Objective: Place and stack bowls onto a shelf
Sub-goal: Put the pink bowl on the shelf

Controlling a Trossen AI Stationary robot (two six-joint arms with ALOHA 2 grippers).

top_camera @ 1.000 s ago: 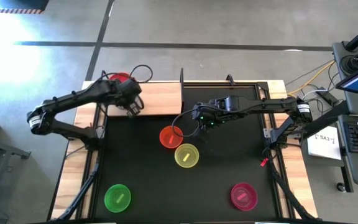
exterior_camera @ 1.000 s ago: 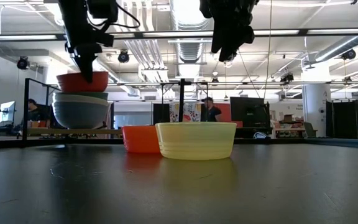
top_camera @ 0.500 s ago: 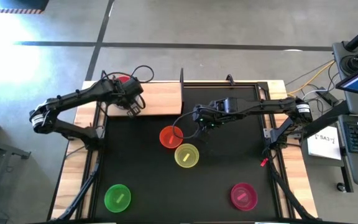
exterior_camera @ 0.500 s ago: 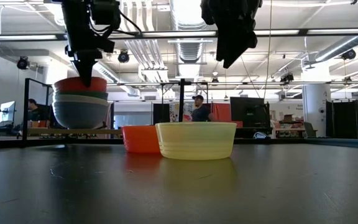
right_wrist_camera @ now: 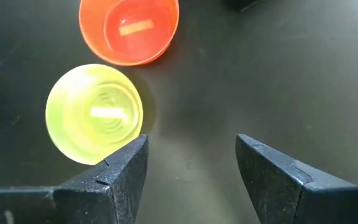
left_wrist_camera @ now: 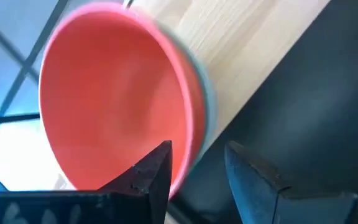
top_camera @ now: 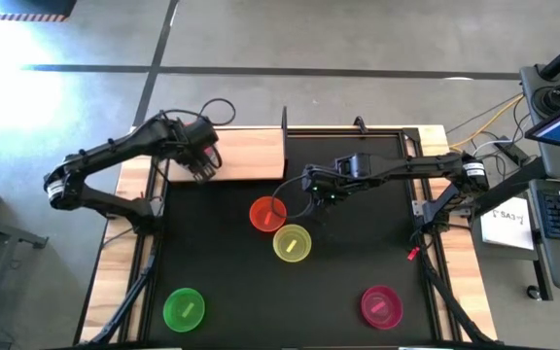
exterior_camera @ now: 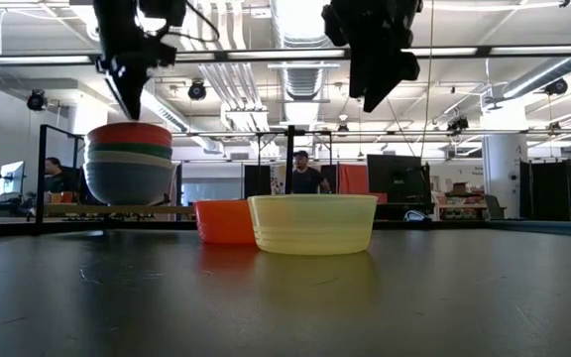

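Resting at mid-frame in the low view, the yellow bowl [exterior_camera: 312,223] and orange bowl [exterior_camera: 225,221] are seen, the right gripper [exterior_camera: 377,87] spread open above. Farther left, the red bowl [exterior_camera: 129,133] tops the shelf [top_camera: 246,154] stack, the left gripper [exterior_camera: 130,91] parted, released.

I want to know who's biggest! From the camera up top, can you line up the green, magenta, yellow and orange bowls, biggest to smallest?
1. green bowl and magenta bowl: they look alike, so no ranking between them.
2. yellow bowl
3. orange bowl, only slightly smaller looking than the yellow one.
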